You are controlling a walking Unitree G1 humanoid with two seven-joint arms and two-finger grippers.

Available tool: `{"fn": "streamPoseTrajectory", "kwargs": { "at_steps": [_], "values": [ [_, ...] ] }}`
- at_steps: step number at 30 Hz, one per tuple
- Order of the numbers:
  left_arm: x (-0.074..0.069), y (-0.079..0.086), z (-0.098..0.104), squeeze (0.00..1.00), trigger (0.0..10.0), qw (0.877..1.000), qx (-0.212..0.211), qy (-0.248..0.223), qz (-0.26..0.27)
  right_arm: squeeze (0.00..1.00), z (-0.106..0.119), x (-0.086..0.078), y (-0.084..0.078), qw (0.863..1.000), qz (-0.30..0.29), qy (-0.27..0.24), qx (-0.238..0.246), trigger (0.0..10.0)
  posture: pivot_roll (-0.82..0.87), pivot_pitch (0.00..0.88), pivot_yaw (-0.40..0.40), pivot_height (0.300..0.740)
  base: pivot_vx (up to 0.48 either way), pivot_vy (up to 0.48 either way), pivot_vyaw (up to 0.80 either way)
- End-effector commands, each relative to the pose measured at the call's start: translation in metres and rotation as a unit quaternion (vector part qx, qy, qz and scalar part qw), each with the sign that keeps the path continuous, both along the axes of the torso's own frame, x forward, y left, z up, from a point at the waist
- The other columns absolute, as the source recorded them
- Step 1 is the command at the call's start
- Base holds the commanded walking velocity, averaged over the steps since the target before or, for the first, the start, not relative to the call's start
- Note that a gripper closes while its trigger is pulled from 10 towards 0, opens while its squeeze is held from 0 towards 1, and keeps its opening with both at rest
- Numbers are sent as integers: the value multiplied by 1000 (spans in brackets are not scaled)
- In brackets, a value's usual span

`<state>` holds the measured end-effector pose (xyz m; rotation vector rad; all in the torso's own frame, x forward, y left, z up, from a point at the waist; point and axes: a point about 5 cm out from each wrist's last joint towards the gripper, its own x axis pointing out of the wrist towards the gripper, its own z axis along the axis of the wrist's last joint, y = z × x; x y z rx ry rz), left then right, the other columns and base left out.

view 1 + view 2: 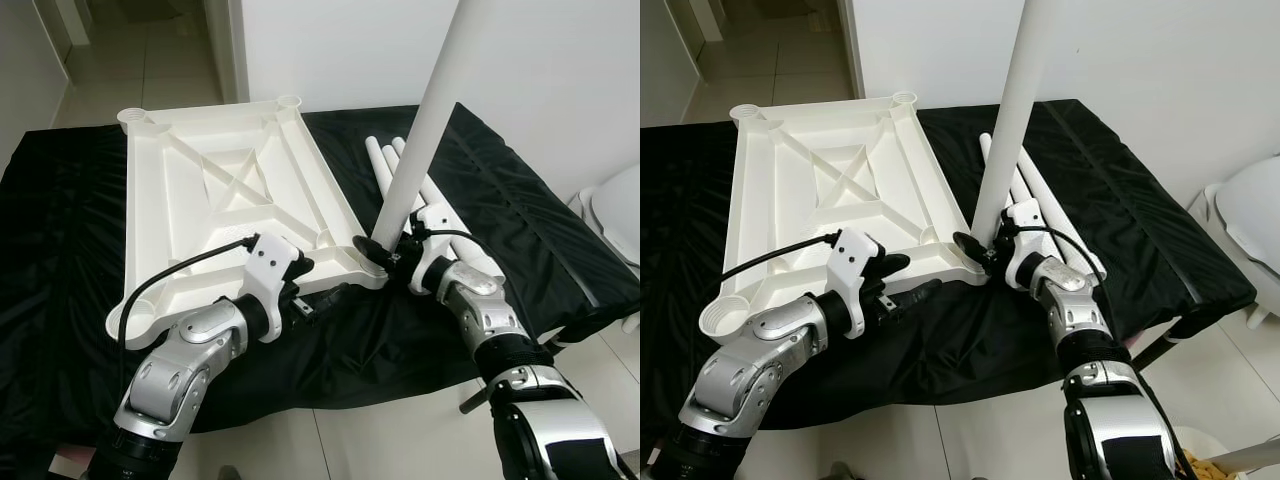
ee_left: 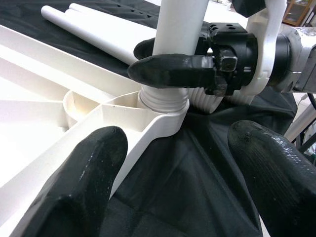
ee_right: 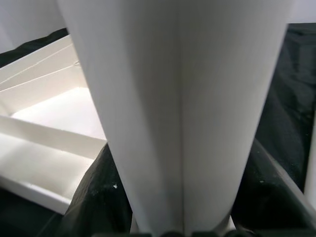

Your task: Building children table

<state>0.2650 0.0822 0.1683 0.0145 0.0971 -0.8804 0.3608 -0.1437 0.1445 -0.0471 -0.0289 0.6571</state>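
Your right claw (image 1: 385, 250) pinches the upright white plastic leg tube (image 1: 425, 120), seated in the near-right corner socket of the overturned white plastic table panel (image 1: 225, 190), while your left claw (image 1: 325, 300) hovers spread just left.

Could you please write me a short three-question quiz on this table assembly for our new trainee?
1. True or false: the tabletop lies underside up on the black cloth.
2. Which pincer is shut on the upright leg? A) left B) right C) neither
3. Fill in: the upright leg's threaded end sits in the tabletop's near right corner ______.

Key:
1. True; its ribs face up.
2. B; the right pincer clamps the leg just above its base, while the left pincer hangs open before that corner.
3. Socket. Spare legs lie on the cloth behind.
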Motion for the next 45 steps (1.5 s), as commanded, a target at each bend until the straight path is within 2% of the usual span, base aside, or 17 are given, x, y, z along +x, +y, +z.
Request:
{"fn": "streamPoseTrajectory", "kwargs": {
  "at_steps": [1,6,8,11,16,17,18,19,20,21,26,29,31,34,43,44,45],
  "values": [
    [-1,-2,0,0,10000,1000,0,2,-6,0,-4,-1,3,1000,-14,11,3,10000,-44,46,-8,740,0,0,0],
    [-3,-4,-2,0,10000,1000,-1,4,-9,0,-3,-7,17,999,-37,5,21,10000,-47,47,-11,740,0,0,0],
    [-3,-4,-2,0,10000,1000,-1,4,-9,0,-3,-7,17,999,-37,5,21,10000,-47,47,-11,740,0,0,0],
    [-3,-5,-2,0,10000,1000,-1,5,-12,0,-4,-11,30,995,-86,6,41,10000,-52,38,-14,740,0,0,0],
    [-3,-6,-2,0,10000,1000,0,4,-15,0,-4,-12,34,988,-141,15,63,10000,-53,35,-14,740,0,0,0],
    [-3,-7,-2,0,10000,1000,-1,4,-16,0,-5,-12,33,983,-174,13,62,10000,-54,30,-13,740,0,0,0],
    [-3,-7,-2,0,10000,1000,-1,4,-16,0,-5,-12,33,983,-174,13,62,10000,-54,30,-13,740,0,0,0],
    [-4,-7,-2,0,10000,1000,-1,4,-18,0,-5,-12,33,973,-220,11,65,10000,-54,29,-13,740,0,0,0],
    [-4,-7,-2,0,10000,1000,-1,4,-19,0,-4,-13,33,969,-237,9,66,10000,-54,25,-15,740,0,0,0],
    [-4,-7,-2,0,10000,1000,-1,4,-19,0,-4,-13,33,969,-237,9,66,10000,-54,25,-15,740,0,0,0],
    [-4,-8,-2,0,10000,1000,0,3,-21,0,-2,-14,33,952,-298,3,67,10000,-54,19,-18,740,0,0,0],
    [-3,-9,-2,0,10000,1000,-1,3,-22,0,-3,-18,33,932,-358,5,59,10000,-50,14,-22,740,0,0,0],
    [-3,-9,-2,0,10000,1000,-1,3,-22,0,-4,-20,34,927,-369,6,61,10000,-50,13,-23,740,0,0,0],
    [-4,-9,-2,0,10000,1000,-1,3,-21,0,-6,-21,41,932,-357,11,57,10000,-46,10,-28,740,0,0,0],
    [-5,-9,-3,0,10000,1000,-1,3,-20,0,-3,-21,39,933,-355,-2,58,10000,-46,12,-31,740,0,0,0],
    [-5,-9,-3,0,10000,1000,-1,4,-20,106,-2,-22,40,935,-349,-6,60,10000,-48,13,-31,740,0,0,0],
    [-5,-9,-3,0,10000,1000,-1,4,-20,1000,1,-24,39,940,-333,-16,71,10000,-49,14,-31,740,0,0,0]
  ]
}}
